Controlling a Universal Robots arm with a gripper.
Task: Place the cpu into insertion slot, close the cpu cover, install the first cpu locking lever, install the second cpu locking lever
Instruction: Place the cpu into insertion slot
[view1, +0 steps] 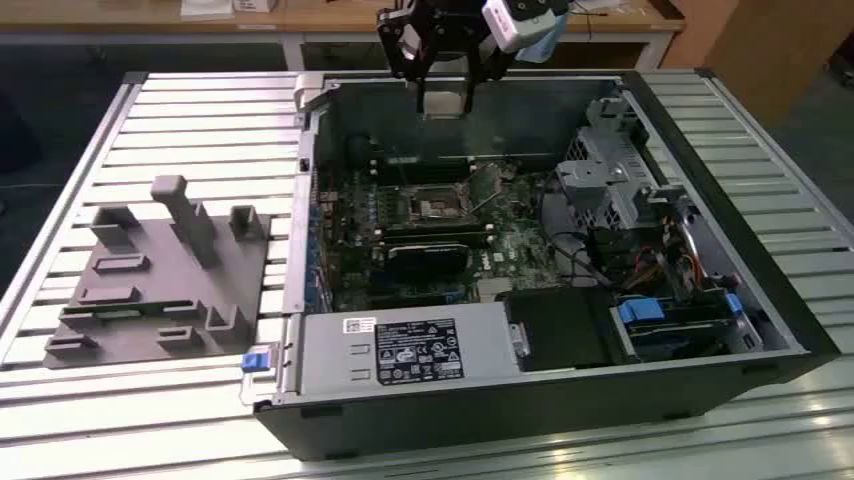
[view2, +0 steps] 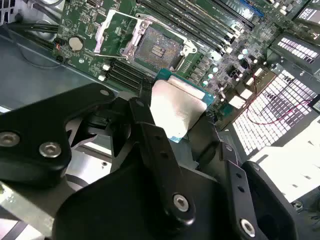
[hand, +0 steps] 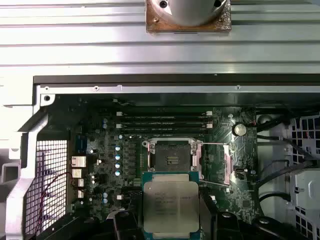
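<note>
My gripper (view1: 445, 108) hangs over the far wall of the open computer case (view1: 307, 200), above the green motherboard (view1: 507, 250). It is shut on the cpu (view2: 177, 107), a flat square chip with a dull metal top (hand: 171, 205), held by its edges between the black fingers (view2: 155, 145). Below the chip and apart from it, the insertion slot (hand: 171, 161) lies uncovered as a dark square ringed by silvery metal (view2: 157, 50) (view1: 438, 207). The cpu cover (view2: 111, 30) is swung open beside the slot (hand: 222, 164). A thin locking lever (hand: 212, 145) stands free along the socket's edge.
Memory slots (hand: 165, 120) run beside the socket, and a long black block (view1: 427, 255) lies on its other side. A power supply (view1: 400, 350) and drive cage (view1: 607, 180) fill the case's other corners. A grey fixture (view1: 147, 280) sits on the slatted table (view1: 200, 120) at the exterior view's left.
</note>
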